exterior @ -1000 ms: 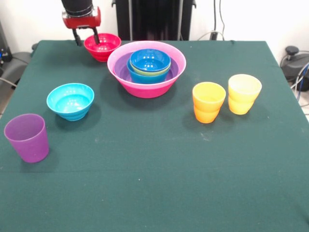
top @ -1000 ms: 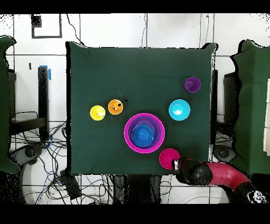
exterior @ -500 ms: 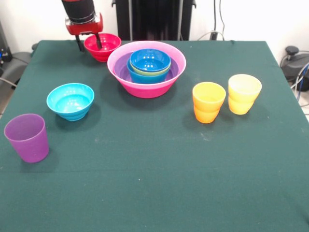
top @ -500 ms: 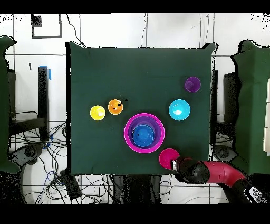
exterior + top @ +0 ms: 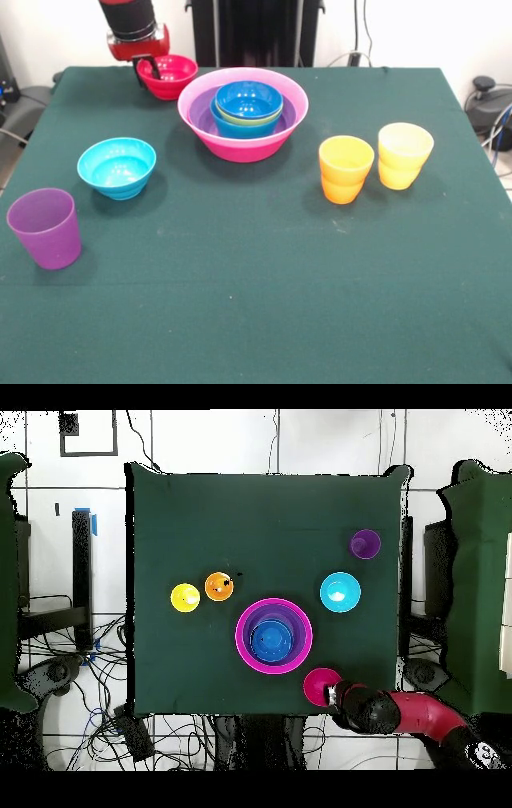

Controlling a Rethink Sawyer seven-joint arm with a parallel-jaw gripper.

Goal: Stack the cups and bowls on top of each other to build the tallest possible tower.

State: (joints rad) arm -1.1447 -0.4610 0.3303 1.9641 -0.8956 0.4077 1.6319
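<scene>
The small red-pink bowl (image 5: 170,76) (image 5: 320,684) sits at the table's far left corner. My gripper (image 5: 149,72) (image 5: 335,694) is shut on its left rim, with one finger inside the bowl. The tower (image 5: 242,112) (image 5: 273,636) is a big hot-pink bowl holding purple, blue, lime green and dark blue bowls nested inside it. A cyan bowl (image 5: 117,166) (image 5: 340,592) stands alone to the left. The purple cup (image 5: 46,227) (image 5: 365,543) is upright near the front left. On the right, the orange cup (image 5: 346,168) (image 5: 219,586) and the yellow cup (image 5: 404,154) (image 5: 185,597) stand side by side.
The green table cloth (image 5: 256,304) ends close behind the red-pink bowl. Cables and dark equipment (image 5: 256,32) lie beyond the table's far edge.
The fingers, spread wide on either side of the red-pink bowl's rim before, have closed on it. The bowl has shifted slightly to the left and up in the front view.
</scene>
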